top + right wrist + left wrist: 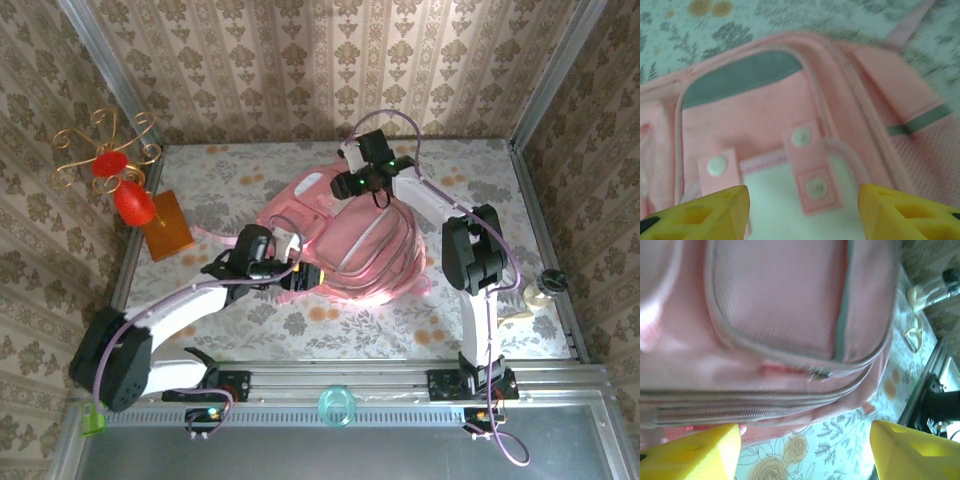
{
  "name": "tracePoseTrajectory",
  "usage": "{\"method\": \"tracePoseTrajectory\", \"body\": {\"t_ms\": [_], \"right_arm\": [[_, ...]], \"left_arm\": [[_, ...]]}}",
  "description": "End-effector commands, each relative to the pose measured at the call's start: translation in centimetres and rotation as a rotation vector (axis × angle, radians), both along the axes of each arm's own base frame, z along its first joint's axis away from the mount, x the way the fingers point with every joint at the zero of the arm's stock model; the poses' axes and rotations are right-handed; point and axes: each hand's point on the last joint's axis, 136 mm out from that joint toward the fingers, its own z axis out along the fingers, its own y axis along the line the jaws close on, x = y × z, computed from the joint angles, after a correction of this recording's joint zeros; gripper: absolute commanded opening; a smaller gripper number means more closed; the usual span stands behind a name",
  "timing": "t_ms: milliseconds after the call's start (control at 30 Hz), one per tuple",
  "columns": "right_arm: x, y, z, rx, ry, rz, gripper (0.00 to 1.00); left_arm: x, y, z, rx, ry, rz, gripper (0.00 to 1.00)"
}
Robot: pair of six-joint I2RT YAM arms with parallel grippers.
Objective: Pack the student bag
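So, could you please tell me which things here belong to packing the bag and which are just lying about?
Belongs to the job:
student bag
left tool
right tool

Just lying about:
red ornament on its orange base
small bottle
teal ring
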Motion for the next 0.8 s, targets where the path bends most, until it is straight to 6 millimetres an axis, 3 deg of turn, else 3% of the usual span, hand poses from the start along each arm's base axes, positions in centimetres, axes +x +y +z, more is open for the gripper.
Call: {"method": "tracePoseTrajectory", "body": {"t_ms": [0, 67, 133, 233, 433, 533, 767], "right_arm": [[0.1, -4.4, 3.5, -0.192, -0.093, -0.199, 0.61], [-1.7, -5.3, 5.2, -0.203, -0.136, -0.241, 0.62], [-4.5, -5.5, 6.5, -0.168, -0.175, -0.251, 0.62], [-9.4, -3.7, 7.0, -0.063, -0.157, -0.178, 0.62], [-19.2, 0.3, 4.7, 0.111, 0.006, 0.01, 0.58], [-21.9, 1.1, 4.4, 0.174, 0.034, 0.031, 0.56], [-25.7, 3.9, 2.1, 0.325, 0.093, 0.059, 0.46]], "left_arm": [[2.8, 3.1, 1.1, 0.09, -0.072, 0.185, 0.74], [4.4, 5.8, 0.0, 0.129, 0.004, 0.357, 0.75], [5.2, 6.7, -1.0, 0.073, 0.084, 0.433, 0.75], [5.9, 5.4, -1.2, -0.003, 0.142, 0.423, 0.75], [6.6, 4.0, -2.6, -0.005, 0.21, 0.413, 0.74], [7.0, 3.7, -3.3, -0.003, 0.228, 0.422, 0.72], [8.0, 1.8, -4.8, -0.032, 0.262, 0.4, 0.65]]}}
